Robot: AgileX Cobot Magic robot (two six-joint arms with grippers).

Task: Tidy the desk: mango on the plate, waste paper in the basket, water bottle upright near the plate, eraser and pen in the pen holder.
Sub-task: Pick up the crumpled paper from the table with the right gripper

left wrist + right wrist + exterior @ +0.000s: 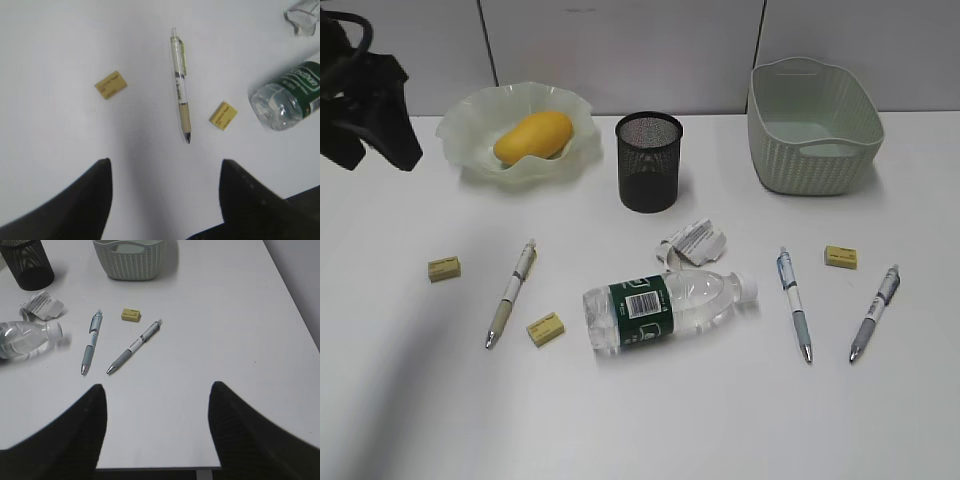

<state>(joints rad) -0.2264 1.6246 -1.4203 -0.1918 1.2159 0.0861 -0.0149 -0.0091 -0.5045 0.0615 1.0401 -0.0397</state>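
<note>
Yellow-orange oval mango [532, 136] sits in wavy pale green plate [515, 130]. Both jaws wide, empty. Crumpled white waste paper [694, 242] lies at clear bottle's [665, 309] twelve o'clock; descend vertically, pinch centrally.

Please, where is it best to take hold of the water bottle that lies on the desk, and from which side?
Grip the water bottle across its labelled middle, coming from above with the claw fingers set crosswise to its length. It lies on its side, cap toward the right, and the round body there is widest and even. The crumpled paper sits close behind the neck, so the cap end probably gives less room.
</note>
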